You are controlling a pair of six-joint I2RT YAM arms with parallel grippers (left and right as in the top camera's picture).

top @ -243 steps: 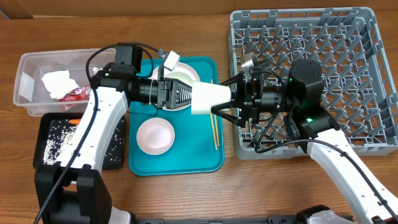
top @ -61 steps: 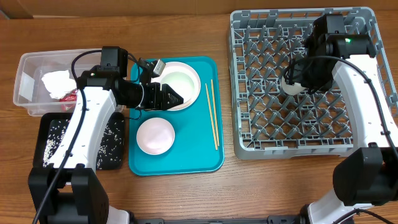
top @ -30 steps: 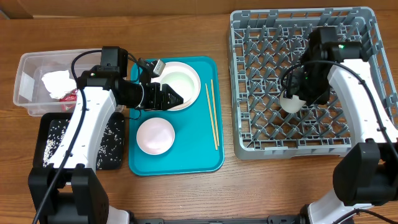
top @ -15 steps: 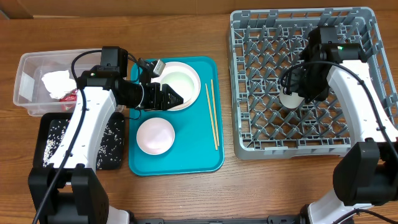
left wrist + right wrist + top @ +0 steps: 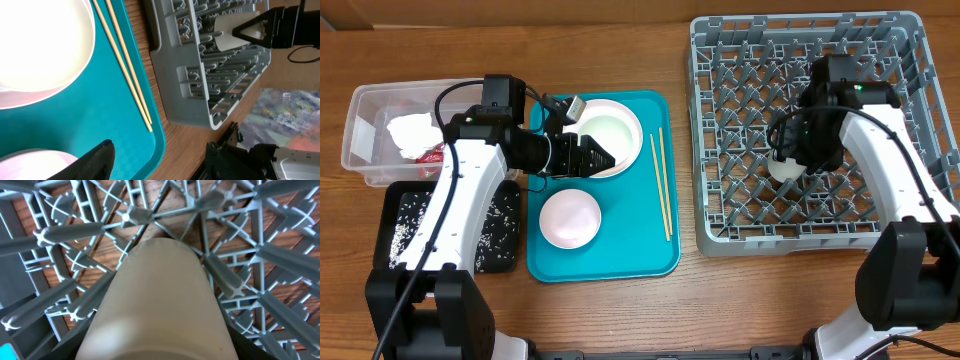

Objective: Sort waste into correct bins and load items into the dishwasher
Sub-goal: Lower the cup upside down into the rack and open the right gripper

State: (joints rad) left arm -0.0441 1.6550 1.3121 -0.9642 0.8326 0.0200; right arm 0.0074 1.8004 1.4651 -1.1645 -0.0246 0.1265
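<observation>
Small white cup (image 5: 160,305) is clamped in the right jaws, low among the upright pegs of the grey dish rack (image 5: 880,215), in the left half of the rack; whether it touches the lattice I cannot tell. To seat it well, I would settle it mouth-down between pegs until the lattice carries it, then part the jaws without dragging. Farther off, the left jaws hang apart and empty over the teal tray (image 5: 620,250), near the chopsticks (image 5: 662,185). No label or writing is legible.

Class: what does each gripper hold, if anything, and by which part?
The right gripper grips the small white cup by its sides, over the dish rack. The left gripper is open, holding nothing.
</observation>
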